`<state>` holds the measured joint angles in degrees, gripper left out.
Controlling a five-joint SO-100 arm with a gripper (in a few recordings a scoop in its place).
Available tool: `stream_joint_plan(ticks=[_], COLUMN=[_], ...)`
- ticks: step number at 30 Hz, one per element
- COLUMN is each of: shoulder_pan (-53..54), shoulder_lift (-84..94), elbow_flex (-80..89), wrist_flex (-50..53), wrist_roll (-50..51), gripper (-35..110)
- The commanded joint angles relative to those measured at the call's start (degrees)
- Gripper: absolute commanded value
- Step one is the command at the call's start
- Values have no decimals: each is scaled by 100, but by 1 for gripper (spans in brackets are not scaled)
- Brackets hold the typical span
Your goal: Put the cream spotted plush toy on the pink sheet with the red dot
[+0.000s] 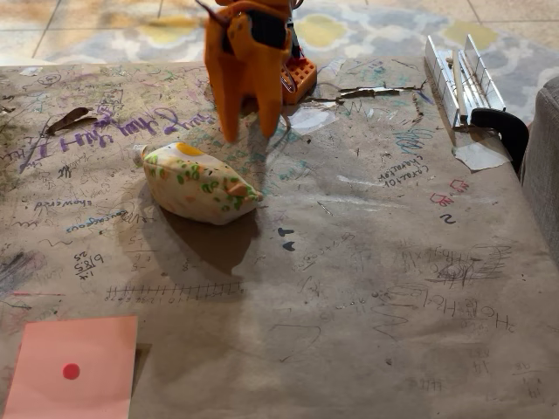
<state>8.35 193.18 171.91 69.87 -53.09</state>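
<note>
Soft cream spotted plush toy (199, 184) lying on scribbled brown paper table cover (367, 288), beneath orange plastic gripper (249, 133): fingers parted, empty. Flat pink sheet with red dot (74, 368) well apart, open room between

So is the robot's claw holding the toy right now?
Gripper: open and empty, fingers pointing down at the table just behind the plush toy, not touching it.
</note>
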Motion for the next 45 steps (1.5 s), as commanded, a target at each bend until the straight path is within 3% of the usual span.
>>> stream_joint_plan(ticks=[1, 11, 17, 24, 32, 36, 40, 45], shoulder_pan=[431, 2232, 2048, 1758, 1881, 1863, 2057, 1784], shoulder_lift=[-44, -26, -457, -3041, -6135, -7488, -8024, -6249], elbow_flex=[-580, 606, 606, 281, 536, 519, 519, 510], wrist_flex=[-141, -1872, -1652, -2979, -6697, -8473, -9369, -9378], wrist_roll=[-2382, -5581, -5511, -5379, -5941, -5256, -4860, -2883], gripper=[29, 32, 31, 32, 32, 0, 0, 0])
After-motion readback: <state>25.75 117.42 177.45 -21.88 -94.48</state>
